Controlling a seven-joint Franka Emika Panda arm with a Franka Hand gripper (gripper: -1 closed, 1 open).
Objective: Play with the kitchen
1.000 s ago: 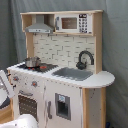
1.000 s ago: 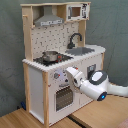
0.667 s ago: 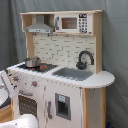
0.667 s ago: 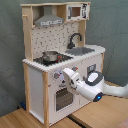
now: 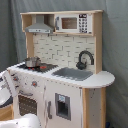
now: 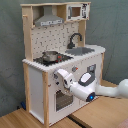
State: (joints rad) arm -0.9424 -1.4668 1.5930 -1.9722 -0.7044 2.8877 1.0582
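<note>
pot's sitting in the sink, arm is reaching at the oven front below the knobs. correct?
Not quite. The pot stands on the stovetop, not in the sink, which lies beside it under the black faucet; the second exterior view shows this. The rest is off too: the arm reaches toward the left stove knob, above the oven door.

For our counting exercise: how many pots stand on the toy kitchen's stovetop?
1: a metal pot on the stovetop, left of the sink in the first exterior view. None else visible.
</note>
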